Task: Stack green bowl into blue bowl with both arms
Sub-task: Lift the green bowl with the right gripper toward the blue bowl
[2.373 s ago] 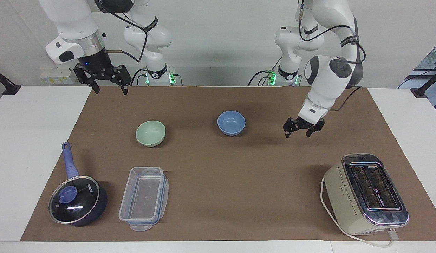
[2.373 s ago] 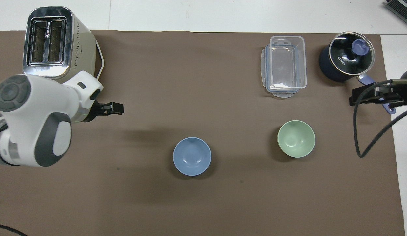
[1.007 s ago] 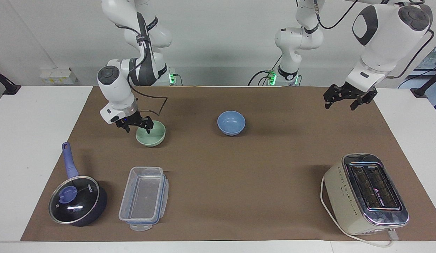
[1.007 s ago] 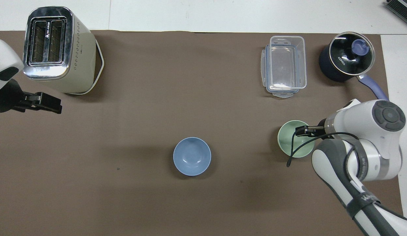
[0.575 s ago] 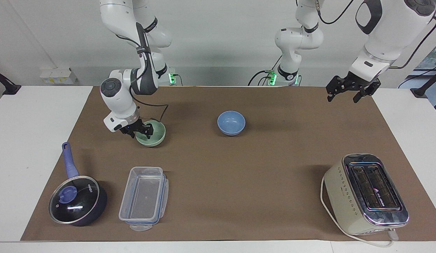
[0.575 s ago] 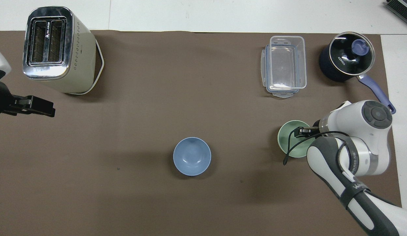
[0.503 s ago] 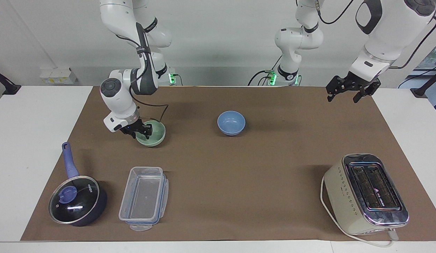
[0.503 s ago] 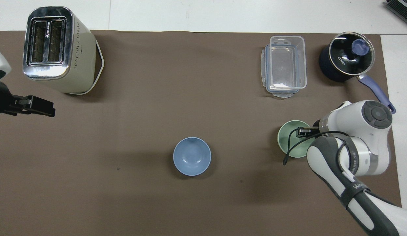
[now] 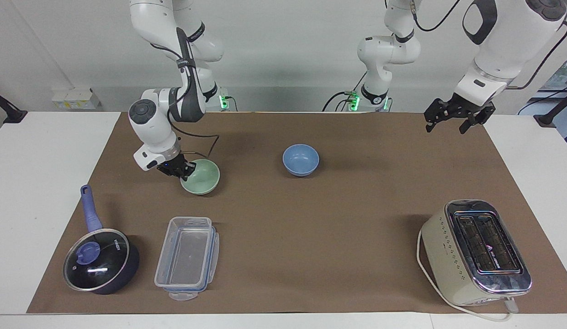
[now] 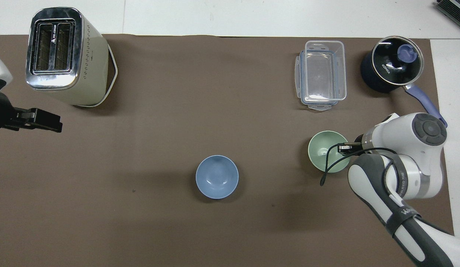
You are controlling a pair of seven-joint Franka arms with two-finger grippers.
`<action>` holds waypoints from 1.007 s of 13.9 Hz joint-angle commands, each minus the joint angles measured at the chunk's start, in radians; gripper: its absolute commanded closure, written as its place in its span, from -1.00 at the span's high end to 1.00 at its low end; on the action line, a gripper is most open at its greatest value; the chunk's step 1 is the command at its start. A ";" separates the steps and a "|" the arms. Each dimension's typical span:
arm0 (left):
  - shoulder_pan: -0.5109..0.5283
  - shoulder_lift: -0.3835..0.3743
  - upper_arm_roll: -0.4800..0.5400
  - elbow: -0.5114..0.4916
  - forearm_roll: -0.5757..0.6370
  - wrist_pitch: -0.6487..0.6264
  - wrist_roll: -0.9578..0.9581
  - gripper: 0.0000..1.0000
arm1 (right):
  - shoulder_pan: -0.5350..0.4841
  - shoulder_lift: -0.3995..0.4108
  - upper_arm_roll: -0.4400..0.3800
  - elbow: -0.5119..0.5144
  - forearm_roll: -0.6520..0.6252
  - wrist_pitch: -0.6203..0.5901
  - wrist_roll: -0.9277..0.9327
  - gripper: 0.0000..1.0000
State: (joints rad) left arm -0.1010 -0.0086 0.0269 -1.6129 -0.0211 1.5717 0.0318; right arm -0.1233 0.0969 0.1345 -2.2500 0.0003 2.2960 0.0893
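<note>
1. Two bowls sit on the brown mat (image 9: pixel 338 228) in the facing view. The green bowl (image 9: pixel 202 176) is toward the right arm's end of the surface (image 9: pixel 41 183). The right claw (image 9: pixel 182 171) is pinched tight on the bowl's rim, on the side toward the mat's edge. The blue bowl (image 9: pixel 301 159) stands alone near the middle, well apart from the green bowl, with bare mat all around it.
2. Same view: the left claw (image 9: pixel 453 119) hangs wide in the air over the mat's corner at the left arm's end. It holds nothing. That arm waits.
3. Same view: the toaster (image 9: pixel 476 252), the clear box (image 9: pixel 187 257) and the dark pot (image 9: pixel 100 260) stand along the mat's edge farthest from the robots.
4. Overhead view: the green bowl (image 10: pixel 326 150) has the right claw (image 10: pixel 347 148) on its rim. Open mat lies between it and the blue bowl (image 10: pixel 217 177).
5. Overhead view: the left claw (image 10: pixel 44 120) shows at the picture's edge, beside the toaster (image 10: pixel 65 55). The clear box (image 10: pixel 321 74) and pot (image 10: pixel 393 66) sit farther from the robots than the green bowl.
</note>
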 commanded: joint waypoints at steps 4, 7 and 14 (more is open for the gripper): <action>0.007 -0.002 -0.005 0.004 0.012 -0.018 0.004 1.00 | 0.000 -0.017 0.007 0.012 0.027 -0.019 -0.042 -1.00; 0.007 -0.002 -0.005 0.004 0.012 -0.018 0.004 1.00 | 0.034 -0.075 0.016 0.038 0.027 -0.116 -0.048 -1.00; 0.007 -0.002 -0.005 0.004 0.012 -0.018 0.004 1.00 | 0.318 -0.129 0.017 0.076 0.165 -0.119 0.102 -1.00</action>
State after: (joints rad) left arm -0.1008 -0.0086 0.0269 -1.6129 -0.0211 1.5714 0.0318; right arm 0.1272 -0.0242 0.1509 -2.1959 0.1428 2.1915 0.1150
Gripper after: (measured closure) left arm 0.000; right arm 0.947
